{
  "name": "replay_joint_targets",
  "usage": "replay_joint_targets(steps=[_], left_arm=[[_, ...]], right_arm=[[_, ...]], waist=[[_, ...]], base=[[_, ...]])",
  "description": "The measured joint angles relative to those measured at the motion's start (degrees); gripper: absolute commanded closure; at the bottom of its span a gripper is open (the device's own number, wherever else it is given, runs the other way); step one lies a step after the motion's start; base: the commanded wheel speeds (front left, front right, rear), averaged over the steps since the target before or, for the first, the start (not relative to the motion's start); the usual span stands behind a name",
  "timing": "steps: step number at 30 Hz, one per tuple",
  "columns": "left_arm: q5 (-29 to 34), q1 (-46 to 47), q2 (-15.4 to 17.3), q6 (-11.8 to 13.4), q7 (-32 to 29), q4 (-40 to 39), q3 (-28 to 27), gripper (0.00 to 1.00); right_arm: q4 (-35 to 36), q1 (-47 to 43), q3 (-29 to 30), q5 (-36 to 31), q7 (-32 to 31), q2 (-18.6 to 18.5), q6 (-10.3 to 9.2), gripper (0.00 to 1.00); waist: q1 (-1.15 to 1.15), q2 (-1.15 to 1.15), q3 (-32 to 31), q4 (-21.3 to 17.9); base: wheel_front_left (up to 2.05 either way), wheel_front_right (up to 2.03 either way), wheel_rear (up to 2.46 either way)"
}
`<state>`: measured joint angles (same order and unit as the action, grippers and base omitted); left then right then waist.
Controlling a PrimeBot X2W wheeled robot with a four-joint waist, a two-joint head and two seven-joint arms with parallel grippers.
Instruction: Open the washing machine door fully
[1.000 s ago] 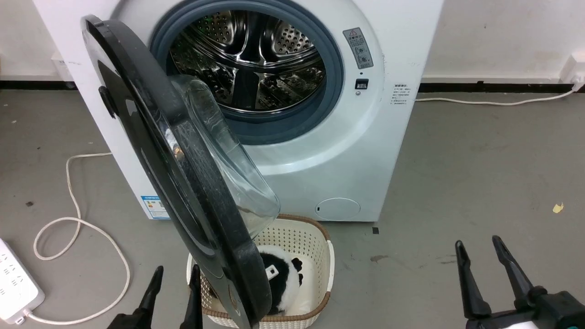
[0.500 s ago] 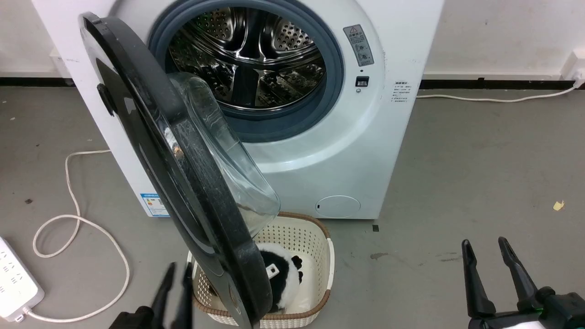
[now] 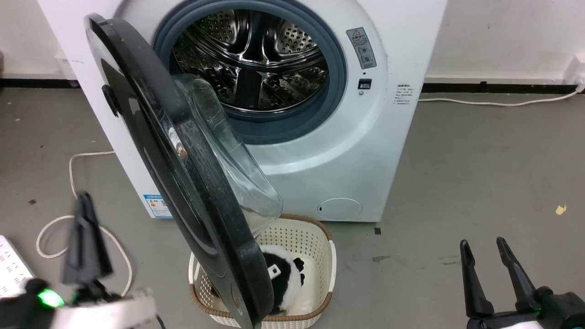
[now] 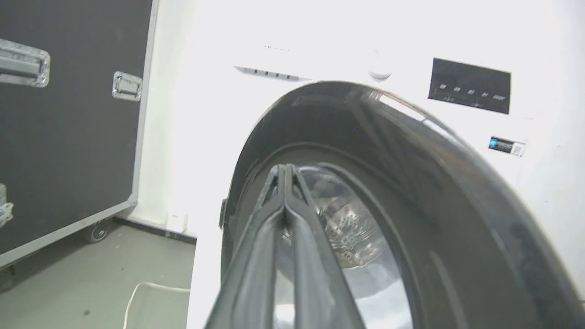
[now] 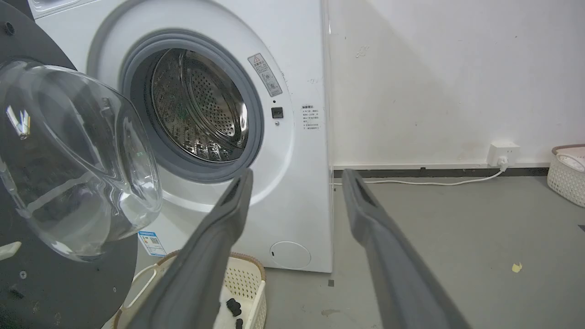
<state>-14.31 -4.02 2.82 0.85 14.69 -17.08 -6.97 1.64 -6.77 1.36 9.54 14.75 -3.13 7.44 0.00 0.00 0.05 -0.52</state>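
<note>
The washing machine door [image 3: 183, 151] is glossy black with a clear glass bowl [image 3: 228, 160], and it stands partly open with its edge toward me. It hangs from the left side of the white washing machine [image 3: 347, 151], whose steel drum [image 3: 256, 59] is exposed. My left gripper [image 3: 84, 201] is blurred at the lower left, left of the door and apart from it. In the left wrist view my left gripper [image 4: 285, 170] is shut on nothing and points at the door's outer face [image 4: 388, 183]. My right gripper [image 3: 482, 244] is open over the floor at the lower right. In the right wrist view my right gripper [image 5: 297, 176] faces the machine [image 5: 301, 68] and the door's glass bowl [image 5: 77, 160].
A white basket [image 3: 320, 237] holding a black-and-white plush toy [image 3: 283, 278] sits under the door's lower edge. A white cable [image 3: 73, 183] and a power strip [image 3: 11, 269] lie on the floor at the left. A black flight case [image 4: 68, 114] stands left of the machine.
My left gripper shut its fingers and swung left, away from the door's bottom edge and the basket. The door and right gripper stay about where they were.
</note>
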Motion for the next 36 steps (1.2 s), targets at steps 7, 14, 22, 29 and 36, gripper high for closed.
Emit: replay_joint_targets(steps=[7,14,22,29,36], left_arm=[[0.8,4.7,0.0,-0.2,0.1,-10.6,-0.2,1.0],[9.2,4.9,1.3,-3.8,0.1,-12.8,9.1,1.0],[12.8,2.4,0.9,-5.2,-2.7,-10.3,23.5,1.0],[13.3,-2.2,1.5,-6.2,-7.2,2.9,30.6,1.0],[9.6,-2.4,1.2,-5.0,-7.6,11.1,29.6,1.0]], right_arm=[[-0.7,0.1,-0.1,-0.2,0.0,0.0,0.0,0.0],[-1.6,0.2,-0.6,-0.6,0.0,0.0,0.0,0.0],[-2.4,0.2,-0.8,-0.6,0.0,0.0,0.0,0.0],[-3.5,0.3,-1.5,-0.2,0.0,0.0,0.0,0.0],[-4.1,0.3,-1.7,-0.1,0.0,0.0,0.0,0.0]], waist=[[0.0,0.0,-0.3,0.1],[0.0,0.0,-0.3,0.2],[0.0,0.0,-0.2,0.3],[0.0,0.0,0.1,0.2],[0.0,0.0,0.6,0.3]], base=[[0.0,0.0,0.0],[0.0,0.0,0.0],[0.0,0.0,0.0],[0.0,0.0,0.0],[0.0,0.0,0.0]])
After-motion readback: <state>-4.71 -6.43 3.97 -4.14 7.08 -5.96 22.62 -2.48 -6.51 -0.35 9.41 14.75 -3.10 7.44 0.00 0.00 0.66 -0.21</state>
